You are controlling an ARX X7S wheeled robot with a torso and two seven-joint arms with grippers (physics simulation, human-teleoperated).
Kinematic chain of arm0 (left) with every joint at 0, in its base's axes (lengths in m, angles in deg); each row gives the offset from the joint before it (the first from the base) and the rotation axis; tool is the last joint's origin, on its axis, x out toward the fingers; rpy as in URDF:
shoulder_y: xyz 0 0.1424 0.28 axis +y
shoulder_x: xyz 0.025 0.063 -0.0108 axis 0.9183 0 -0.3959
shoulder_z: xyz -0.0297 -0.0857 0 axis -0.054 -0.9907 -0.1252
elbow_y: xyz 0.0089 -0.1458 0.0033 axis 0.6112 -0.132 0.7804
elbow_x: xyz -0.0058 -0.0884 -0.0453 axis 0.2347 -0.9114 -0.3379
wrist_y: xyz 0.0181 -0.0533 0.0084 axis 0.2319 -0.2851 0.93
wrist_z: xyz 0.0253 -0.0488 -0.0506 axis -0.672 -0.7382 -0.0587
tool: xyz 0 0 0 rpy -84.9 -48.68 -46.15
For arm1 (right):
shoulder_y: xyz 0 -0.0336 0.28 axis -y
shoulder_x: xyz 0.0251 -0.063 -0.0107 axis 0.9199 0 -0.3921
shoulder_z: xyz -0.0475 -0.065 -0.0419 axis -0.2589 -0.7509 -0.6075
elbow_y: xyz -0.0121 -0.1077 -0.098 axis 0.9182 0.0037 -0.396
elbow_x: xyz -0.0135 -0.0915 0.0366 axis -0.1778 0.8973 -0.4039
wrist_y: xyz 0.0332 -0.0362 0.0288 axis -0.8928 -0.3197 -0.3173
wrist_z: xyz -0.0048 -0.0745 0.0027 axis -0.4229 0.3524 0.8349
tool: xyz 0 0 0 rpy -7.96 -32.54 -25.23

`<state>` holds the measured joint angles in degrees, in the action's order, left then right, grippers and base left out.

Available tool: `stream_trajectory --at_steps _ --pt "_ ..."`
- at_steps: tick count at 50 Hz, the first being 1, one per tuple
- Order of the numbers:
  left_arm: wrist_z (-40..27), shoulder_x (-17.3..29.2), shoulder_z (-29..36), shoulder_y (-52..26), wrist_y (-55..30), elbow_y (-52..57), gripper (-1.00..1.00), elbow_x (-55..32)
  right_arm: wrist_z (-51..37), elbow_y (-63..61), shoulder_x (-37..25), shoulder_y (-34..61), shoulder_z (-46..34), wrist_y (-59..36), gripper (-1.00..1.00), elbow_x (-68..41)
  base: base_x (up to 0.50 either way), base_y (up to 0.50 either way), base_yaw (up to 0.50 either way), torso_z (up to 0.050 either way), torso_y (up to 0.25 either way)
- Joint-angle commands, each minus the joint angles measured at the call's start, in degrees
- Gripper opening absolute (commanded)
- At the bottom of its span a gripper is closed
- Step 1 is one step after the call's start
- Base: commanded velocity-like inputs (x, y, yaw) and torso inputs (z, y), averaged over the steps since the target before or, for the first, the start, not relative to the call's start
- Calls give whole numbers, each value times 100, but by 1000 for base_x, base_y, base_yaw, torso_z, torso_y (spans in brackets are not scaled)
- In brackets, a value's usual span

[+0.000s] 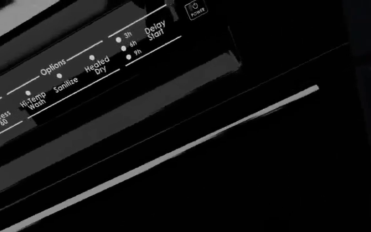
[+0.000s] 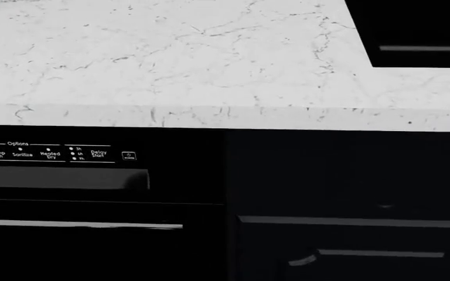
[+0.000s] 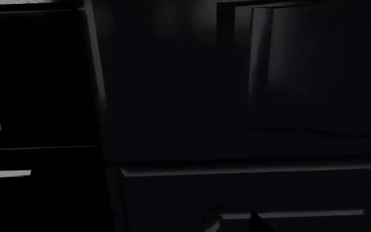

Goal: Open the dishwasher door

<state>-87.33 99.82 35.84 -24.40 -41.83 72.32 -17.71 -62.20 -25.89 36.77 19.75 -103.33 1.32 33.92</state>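
The dishwasher door (image 2: 92,252) is a glossy black front under the counter at the lower left of the head view, and it is closed. It has a strip of white control labels (image 2: 49,153), a grey recessed handle (image 2: 61,177) and a thin silver line (image 2: 77,223). The left wrist view sits close to the door (image 1: 250,183), showing its labels (image 1: 63,79), handle recess (image 1: 147,101) and silver line (image 1: 172,150). No left jaws show. My right gripper (image 3: 234,223) shows only as two dim, separated fingertips in front of a dark cabinet drawer. The door's edge (image 3: 37,72) lies beside it.
A white marble countertop (image 2: 170,58) overhangs the fronts. A black glass cooktop (image 2: 420,29) is set in at the far right. Dark navy panelled cabinet doors and a drawer (image 2: 350,175) stand right of the dishwasher and fill the right wrist view (image 3: 172,96).
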Motion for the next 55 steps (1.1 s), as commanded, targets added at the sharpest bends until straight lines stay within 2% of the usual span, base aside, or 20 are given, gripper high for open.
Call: stream_trajectory --at_steps 1,14,25,37,55 --pt "66 524 682 -215 -1064 418 100 1467 -25 30 -18 -16 -24 63 100 -49 0 0 0 0 0" --pt "726 994 1246 -453 -1875 756 100 2442 -66 37 -48 -34 -52 109 100 -91 0 0 0 0 0" --pt "1308 1179 1697 -823 -2223 716 100 3008 -98 26 -78 -38 -66 128 100 -134 0 0 0 0 0" --pt "1454 1173 2003 -1260 -1897 121 100 3088 -125 81 -108 -73 -51 241 100 -186 0 0 0 0 0" --pt "1269 1021 2199 -1660 -1482 -718 100 3073 -212 -4 -172 -103 -65 213 100 -220 0 0 0 0 0"
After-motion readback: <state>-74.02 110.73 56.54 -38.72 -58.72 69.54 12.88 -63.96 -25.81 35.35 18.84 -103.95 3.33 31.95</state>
